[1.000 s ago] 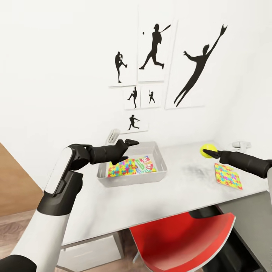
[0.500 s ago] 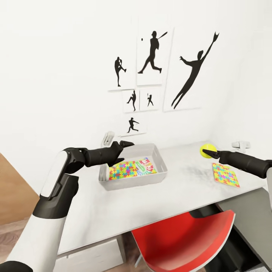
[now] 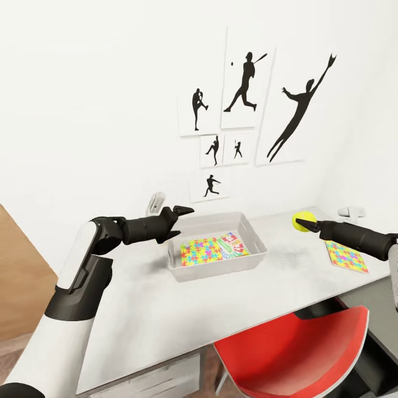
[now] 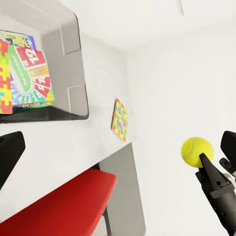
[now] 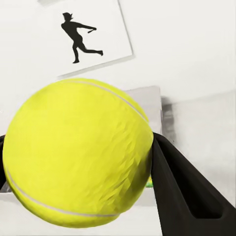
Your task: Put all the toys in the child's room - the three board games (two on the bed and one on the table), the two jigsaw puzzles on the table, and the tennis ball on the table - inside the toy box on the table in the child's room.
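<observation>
Above the right end of the long pale grey marbled tabletop (image 3: 166,309), our right gripper (image 3: 303,223) has its black fingers (image 5: 187,196) clenched on the small yellow-green tennis ball (image 3: 303,220), which is lifted clear of the surface and hangs well apart from the shallow light grey toy box (image 3: 216,268). From the right wrist camera the ball sits squarely between the two fingers, with the grey wall of the box (image 5: 147,101) visible beyond it.

Inside the box already lie one thin multicoloured jigsaw puzzle square (image 3: 200,252) and, beside it, a green-white board game with red ends (image 3: 235,245). A second multicoloured puzzle square (image 3: 346,256) rests flat on the tabletop near the right edge, under our right forearm. Our left gripper (image 3: 177,213) hovers just beside the far-left corner of the box with its fingers spread and nothing between them.

We judge that we are carrying the ball to the box, so the task is partly done. The next move calls for swinging the right arm leftward until the ball is over the open interior, lowering it close to the contents, and only then releasing, since a ball dropped from height could bounce off the flat pieces and roll away. The left gripper should stay out of that path. The remaining puzzle comes afterwards.
</observation>
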Available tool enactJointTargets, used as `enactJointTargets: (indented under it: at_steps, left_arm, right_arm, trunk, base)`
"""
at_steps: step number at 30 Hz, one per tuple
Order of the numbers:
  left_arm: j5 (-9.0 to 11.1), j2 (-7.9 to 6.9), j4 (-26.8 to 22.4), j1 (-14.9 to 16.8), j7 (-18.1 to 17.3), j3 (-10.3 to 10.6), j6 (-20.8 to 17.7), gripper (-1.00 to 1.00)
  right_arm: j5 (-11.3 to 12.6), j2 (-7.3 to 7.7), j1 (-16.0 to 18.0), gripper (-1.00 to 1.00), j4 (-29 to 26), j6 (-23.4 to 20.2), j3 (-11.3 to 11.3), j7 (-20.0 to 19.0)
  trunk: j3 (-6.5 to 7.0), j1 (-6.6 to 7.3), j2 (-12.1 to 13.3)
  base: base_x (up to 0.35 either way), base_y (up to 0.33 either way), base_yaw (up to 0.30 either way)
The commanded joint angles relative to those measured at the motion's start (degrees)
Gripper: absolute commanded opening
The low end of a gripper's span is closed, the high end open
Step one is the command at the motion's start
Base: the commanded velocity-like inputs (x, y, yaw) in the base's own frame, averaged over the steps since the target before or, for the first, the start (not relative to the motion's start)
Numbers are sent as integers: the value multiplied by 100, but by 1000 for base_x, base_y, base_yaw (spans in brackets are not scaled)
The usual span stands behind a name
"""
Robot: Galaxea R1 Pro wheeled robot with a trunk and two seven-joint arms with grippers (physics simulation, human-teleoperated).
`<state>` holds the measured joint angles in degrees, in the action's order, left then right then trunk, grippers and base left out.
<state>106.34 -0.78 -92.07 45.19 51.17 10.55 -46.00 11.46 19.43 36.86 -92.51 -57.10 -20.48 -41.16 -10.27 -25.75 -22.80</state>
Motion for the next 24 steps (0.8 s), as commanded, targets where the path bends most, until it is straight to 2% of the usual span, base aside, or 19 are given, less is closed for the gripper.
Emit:
enactJointTargets:
  at_steps: [1, 6, 8, 11, 12, 14, 15, 16, 18, 19, 21, 22, 23, 24]
  left_arm:
    - [56, -5, -4, 7, 59, 6, 6, 100]
    - [54, -135, -4, 3, 40, -10, -185, 100]
    - [58, -352, -4, -64, -126, -20, -264, 100]
    - [60, -596, -4, -169, -395, -26, -298, 100]
    - [61, -806, -4, -283, -640, -29, -303, 100]
    - [61, -1024, -4, -414, -937, -31, -299, 100]
    - [58, -1236, -4, -550, -1250, -71, -293, 100]
    - [54, -1334, -4, -630, -1390, -122, -288, 100]
    - [-4, -1585, -4, -1147, -1772, -425, -268, 100]
    - [-43, -1654, 0, -1455, -1869, -622, -259, 100]
    - [-155, -1701, 2, -1725, -1934, -804, -258, 100]
    - [-345, -1733, 3, -1989, -1980, -976, -262, 100]
    - [-453, -1742, 3, -2112, -1998, -1062, -262, 100]
    - [-653, -1754, 4, -2320, -2023, -1222, -261, 100]
  right_arm:
    - [14, -3, 10, -100, -4, -44, -1, 29]
    - [0, -70, 24, -100, -4, -52, 181, 540]
    - [2, -104, 38, -100, -4, -55, 336, 930]
    - [4, -124, 44, -100, -4, -59, 484, 1091]
    - [8, -138, 48, -100, -4, -61, 574, 1153]
    - [9, -215, 55, -100, -4, -61, 678, 1208]
    - [8, -255, 57, -100, -4, -60, 702, 1220]
    - [8, -297, 59, -100, -4, -59, 723, 1230]
    - [11, -432, 62, -100, -4, -51, 775, 1257]
    - [14, -471, 61, -100, -4, -43, 792, 1264]
    - [15, -500, 60, -100, -4, -36, 806, 1269]
    - [15, -519, 59, -100, -1, -28, 816, 1272]
    - [15, -526, 59, -100, 4, -23, 820, 1273]
    - [15, -536, 59, -100, 12, -16, 825, 1277]
  trunk:
    - [-12, -4, -12]
    - [-14, -4, -12]
    - [-14, -4, -12]
    - [-15, -4, -12]
    - [-15, -4, -12]
    - [-15, -4, -12]
    - [-15, -4, -12]
    - [-15, -4, -12]
    - [-15, -4, -12]
    - [-15, -4, -12]
    - [-15, -4, -12]
    - [-15, -4, -12]
    - [-16, -4, -12]
    - [-17, -4, -12]
  base:
    - [0, 246, 145]
    - [0, 114, 219]
    - [0, 34, 266]
    - [0, 17, 277]
    - [0, 9, 283]
    - [0, 6, 285]
    - [0, 4, 286]
    - [0, 3, 287]
    - [0, 1, 287]
    - [0, 1, 288]
    - [0, 1, 288]
    - [0, 0, 288]
    - [0, 0, 288]
    - [0, 0, 288]
